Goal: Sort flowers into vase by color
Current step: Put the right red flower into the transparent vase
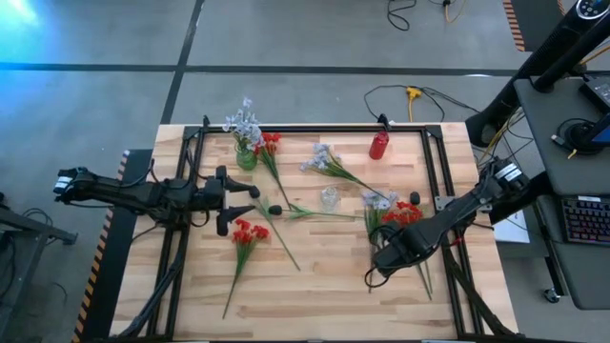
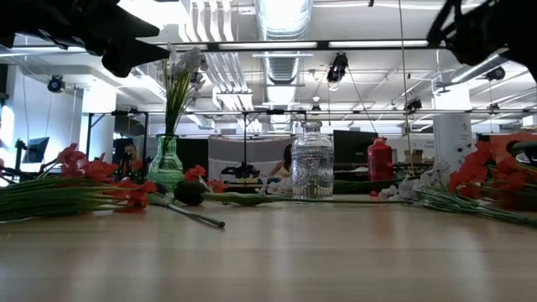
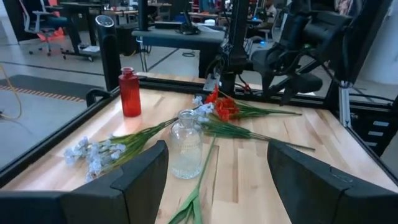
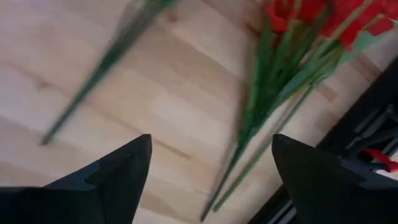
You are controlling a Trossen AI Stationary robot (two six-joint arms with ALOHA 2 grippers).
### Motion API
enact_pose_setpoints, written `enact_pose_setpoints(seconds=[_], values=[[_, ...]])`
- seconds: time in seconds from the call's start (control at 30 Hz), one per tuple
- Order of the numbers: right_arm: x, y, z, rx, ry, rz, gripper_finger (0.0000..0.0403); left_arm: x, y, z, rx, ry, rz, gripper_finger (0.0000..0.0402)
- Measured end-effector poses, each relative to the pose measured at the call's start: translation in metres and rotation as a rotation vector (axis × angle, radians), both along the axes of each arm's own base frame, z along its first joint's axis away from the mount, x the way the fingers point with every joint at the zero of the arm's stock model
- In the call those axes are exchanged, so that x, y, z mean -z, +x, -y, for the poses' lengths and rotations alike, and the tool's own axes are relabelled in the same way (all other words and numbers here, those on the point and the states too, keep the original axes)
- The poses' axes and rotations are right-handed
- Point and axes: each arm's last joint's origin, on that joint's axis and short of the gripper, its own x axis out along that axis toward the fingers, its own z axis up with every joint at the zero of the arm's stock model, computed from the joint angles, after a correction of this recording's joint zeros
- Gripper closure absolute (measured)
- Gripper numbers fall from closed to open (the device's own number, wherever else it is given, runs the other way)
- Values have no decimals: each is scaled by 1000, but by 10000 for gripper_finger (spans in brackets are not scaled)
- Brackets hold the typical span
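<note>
Flowers lie loose on the wooden table: a red spray (image 1: 250, 232) near the left, red ones (image 1: 270, 143) by the green vase (image 1: 246, 157), pale ones (image 1: 322, 160) at the middle, and red and pale ones (image 1: 400, 213) at the right. The green vase holds pale blossoms (image 1: 243, 119). A dark blossom (image 1: 274, 208) lies on its long stem. My left gripper (image 1: 238, 200) hovers open at the left, pointing toward the clear glass vase (image 3: 185, 146). My right gripper (image 4: 211, 180) points down, open, above the stems (image 4: 267, 106) of the right-hand red flowers (image 4: 311, 15).
A red bottle-shaped vase (image 1: 379, 145) stands at the far right of the table, and the clear glass vase (image 1: 330, 198) stands in the middle. A black frame (image 1: 438, 162) runs around the table's edges. Bare wood (image 1: 324, 286) lies along the near side.
</note>
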Motion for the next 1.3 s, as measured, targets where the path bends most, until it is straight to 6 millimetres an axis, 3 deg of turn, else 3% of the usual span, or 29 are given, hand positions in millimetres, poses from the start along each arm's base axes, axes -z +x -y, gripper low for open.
enact_pose_setpoints(seconds=[0.53, 0.93, 1.3], values=[[63, -37, 31, 53, -3, -3, 90, -6, 0, -2, -69, 59, 57, 145], [82, -44, 35, 53, 14, 27, 118, -9, 0, -2, -70, 69, 82, 145], [80, -42, 34, 39, 13, 42, 211, -16, 0, -4, -147, 122, 139, 145]])
